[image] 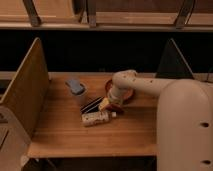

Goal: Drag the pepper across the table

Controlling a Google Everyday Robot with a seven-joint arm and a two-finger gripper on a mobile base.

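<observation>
The pepper (116,107) is a small dark red lump on the light wooden table (60,130), just in front of the orange bowl (125,94). My gripper (107,104) hangs from the white arm, which reaches in from the right. It sits low over the table right beside the pepper, on its left, and partly hides it. I cannot tell whether it touches the pepper.
A black-and-white striped oblong (91,105) lies left of the gripper. A white bottle-like object (96,118) lies in front of it. A grey-blue cup (76,88) stands further back left. Upright panels (27,90) close the table's left and right edges.
</observation>
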